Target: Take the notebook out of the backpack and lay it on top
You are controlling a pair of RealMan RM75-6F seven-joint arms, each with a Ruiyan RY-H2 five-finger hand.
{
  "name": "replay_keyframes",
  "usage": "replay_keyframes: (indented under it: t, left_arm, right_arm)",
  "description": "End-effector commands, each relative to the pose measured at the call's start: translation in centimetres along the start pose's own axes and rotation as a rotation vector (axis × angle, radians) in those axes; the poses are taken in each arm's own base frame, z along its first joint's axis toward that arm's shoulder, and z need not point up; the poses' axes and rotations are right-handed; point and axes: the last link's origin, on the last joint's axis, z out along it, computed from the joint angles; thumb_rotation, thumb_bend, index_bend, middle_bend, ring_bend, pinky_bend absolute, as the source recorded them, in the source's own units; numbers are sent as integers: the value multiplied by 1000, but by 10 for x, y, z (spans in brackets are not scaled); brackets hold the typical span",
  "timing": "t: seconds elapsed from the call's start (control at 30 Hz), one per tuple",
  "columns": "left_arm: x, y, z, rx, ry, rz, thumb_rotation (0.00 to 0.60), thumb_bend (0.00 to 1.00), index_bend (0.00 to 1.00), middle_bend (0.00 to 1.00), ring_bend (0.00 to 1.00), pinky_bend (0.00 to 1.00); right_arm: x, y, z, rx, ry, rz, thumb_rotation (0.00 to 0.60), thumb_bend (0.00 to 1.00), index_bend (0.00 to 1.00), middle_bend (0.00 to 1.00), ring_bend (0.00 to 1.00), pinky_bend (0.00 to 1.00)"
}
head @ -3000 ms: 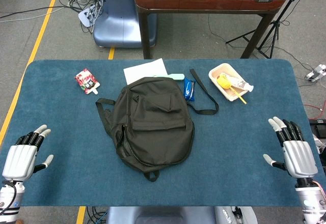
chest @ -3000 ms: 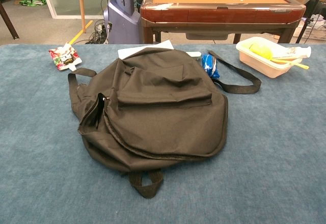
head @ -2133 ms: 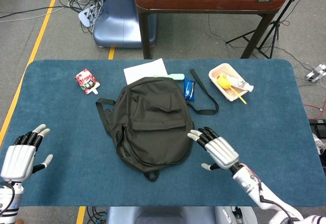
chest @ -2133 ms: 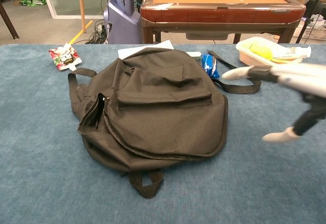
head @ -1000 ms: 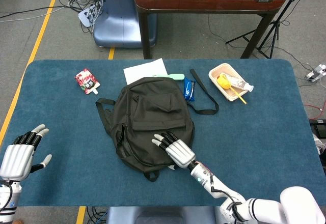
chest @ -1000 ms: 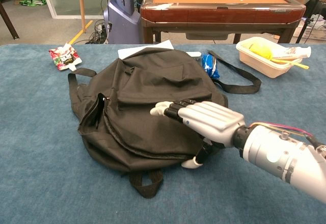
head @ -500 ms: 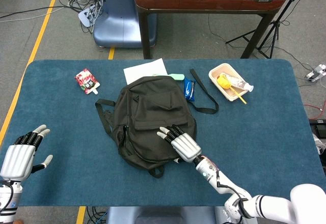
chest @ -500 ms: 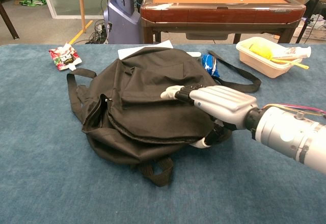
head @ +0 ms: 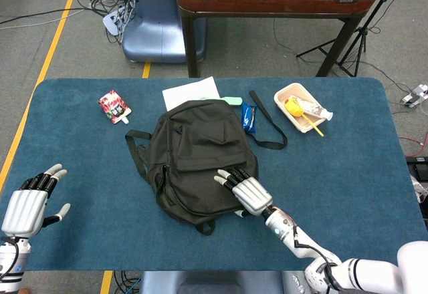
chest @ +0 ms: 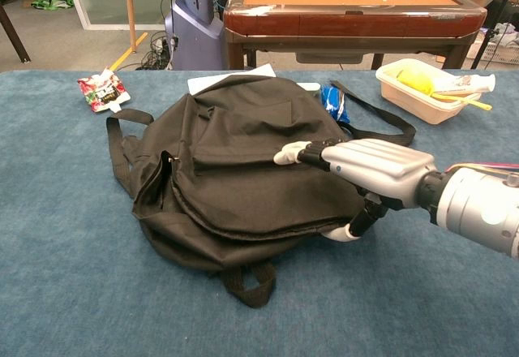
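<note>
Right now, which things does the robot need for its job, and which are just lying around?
For the job: backpack, right hand resting on it. The notebook isn't visible.

Just lying around: red packet, white paper, blue packet, tray, left hand, idle.

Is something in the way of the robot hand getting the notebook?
Yes. No notebook shows; the backpack is open at the left, but its fabric is in the way. The right hand rests on its right edge.

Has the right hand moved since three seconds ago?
Yes. The right hand has swung inward from the table's right edge onto the backpack, far from the food tray.
</note>
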Motion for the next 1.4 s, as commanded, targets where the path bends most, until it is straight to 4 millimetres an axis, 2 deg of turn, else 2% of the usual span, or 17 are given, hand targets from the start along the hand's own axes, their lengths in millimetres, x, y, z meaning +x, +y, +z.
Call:
replay_keyframes:
  t: [0.03,0.27,0.43,0.5,0.63,0.73,0.8,0.9,1.03,1.23,1.4]
  left_arm:
    - [0,0,-1,1,0,0,600,205,210,173,219,271]
    - [0,-1,-1,2,-1,-1,600,206,210,173,219,271]
    - [0,-2,-1,5,2,-3,600,206,210,173,219,271]
    - [0,-2,0,3,0,-3,600,206,210,173,219,271]
    - [1,-3,5,-9,-3,-3,600,205,210,173,219,271]
    - [3,-5,12,-23,-1,1,600,205,210,173,219,271]
    - [5,-6,17,-36,6,10,600,205,210,173,219,271]
    - [10,-5,26,-60,14,10,600,205,210,173,219,271]
    - [15,-2,37,-91,15,6,600,206,210,173,219,271]
    - [15,0,42,-111,6,-9,600,205,210,173,219,271]
    - [15,-3,46,-110,7,-9,600,205,215,173,219,271]
  right_arm:
    - [1,0,-1,0,-4,-6,600,298,0,4,0,0]
    - [6,-1,1,-3,2,12,600,358,29,36,0,0]
    - [7,-6,3,19,-4,4,600,506,242,109,0,0]
    - [6,-9,6,32,-24,-9,600,588,362,147,0,0]
    - [5,-18,11,68,-81,-65,600,700,472,223,3,0]
    - [8,-29,18,92,-91,-63,600,763,569,301,60,10]
    - [11,-36,24,103,-82,-39,600,799,617,365,129,53]
    - [16,-51,36,124,-59,34,600,816,635,418,191,126]
    - [19,-71,50,156,-37,134,600,831,638,438,227,198]
    - [26,-85,63,153,-6,354,600,835,639,442,246,260]
    - [47,-92,69,176,52,515,600,834,639,443,256,281]
